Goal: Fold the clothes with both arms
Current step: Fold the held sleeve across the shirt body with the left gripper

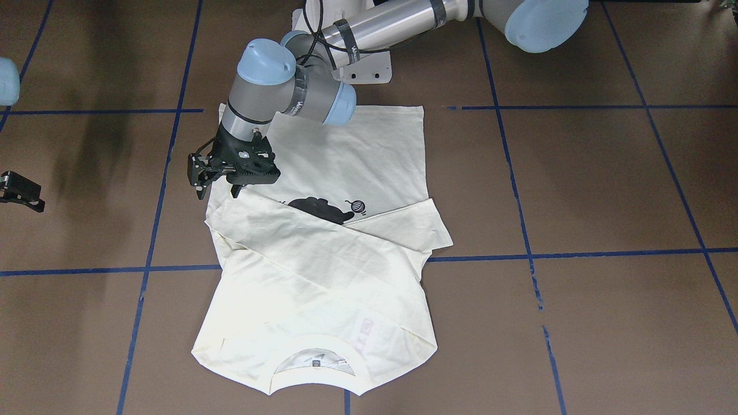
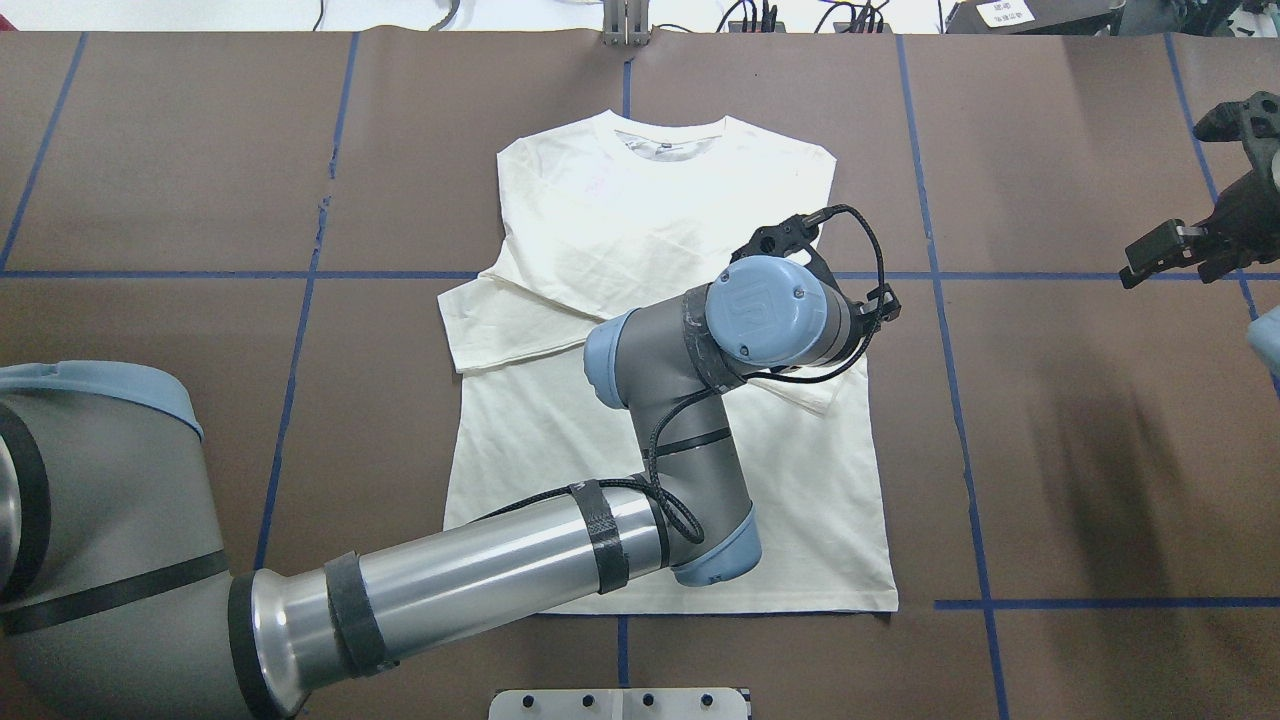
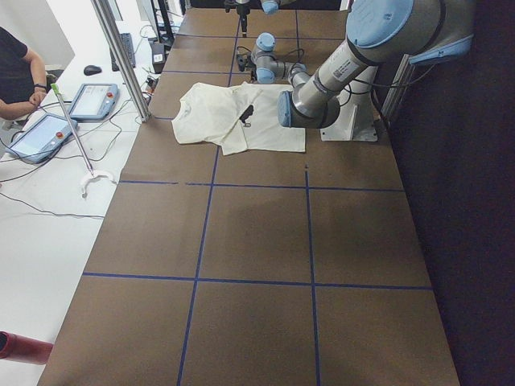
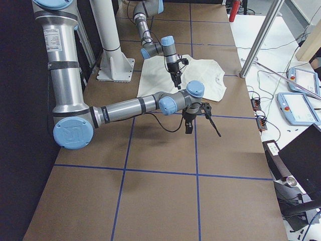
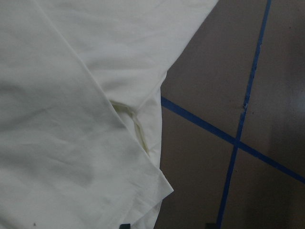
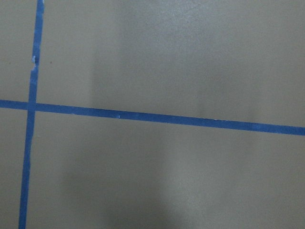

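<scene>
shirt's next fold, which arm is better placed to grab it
probably left: the left gripper hovers open right over the shirt edge, while the right gripper hangs open above bare table, well off to the side

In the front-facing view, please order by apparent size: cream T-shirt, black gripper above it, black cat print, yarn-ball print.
1. cream-white T-shirt
2. black left gripper, though it hangs nearer the camera, so this rank is unsure
3. black cat print, partly hidden
4. small black yarn-ball print
</scene>
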### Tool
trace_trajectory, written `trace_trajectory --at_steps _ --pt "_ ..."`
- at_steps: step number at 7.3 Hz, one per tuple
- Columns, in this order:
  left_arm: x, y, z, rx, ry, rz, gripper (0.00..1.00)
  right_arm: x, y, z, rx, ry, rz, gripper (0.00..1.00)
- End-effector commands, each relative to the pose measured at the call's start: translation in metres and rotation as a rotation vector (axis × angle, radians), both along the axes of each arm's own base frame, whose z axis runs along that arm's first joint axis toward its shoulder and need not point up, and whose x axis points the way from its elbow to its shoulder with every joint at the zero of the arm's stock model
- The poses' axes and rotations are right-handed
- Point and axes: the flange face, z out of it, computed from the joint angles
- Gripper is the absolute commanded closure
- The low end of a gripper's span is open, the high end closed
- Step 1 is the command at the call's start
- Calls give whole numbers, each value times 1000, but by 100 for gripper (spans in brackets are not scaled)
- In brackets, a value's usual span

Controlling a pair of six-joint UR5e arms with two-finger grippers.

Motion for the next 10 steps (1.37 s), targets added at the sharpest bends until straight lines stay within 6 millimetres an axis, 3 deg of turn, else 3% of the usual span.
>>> trace_trajectory --at_steps 1,3,4,5,6,7,8,10 --pt "-11 -19 17 50 -55 1 0 -9 -1 -14 -1 -19 13 0" --pt "-77 -66 48 90 -200 109 0 -68 20 -45 -18 -63 116 0" --pt "-112 -71 88 120 -276 140 0 -88 36 -58 -63 -83 141 0" --pt "-156 -56 136 176 -336 167 0 -106 61 -71 -68 -81 143 0" --pt "-208 -34 171 215 -381 186 0 -123 93 -85 -78 -78 152 0" --pt "-246 -13 193 252 -439 238 0 -138 130 -88 -108 -66 160 0" --pt "-275 7 211 263 -488 301 0 -164 159 -103 -129 -81 180 0" --pt "-322 40 217 280 -477 308 0 -237 225 -108 -149 -72 239 0"
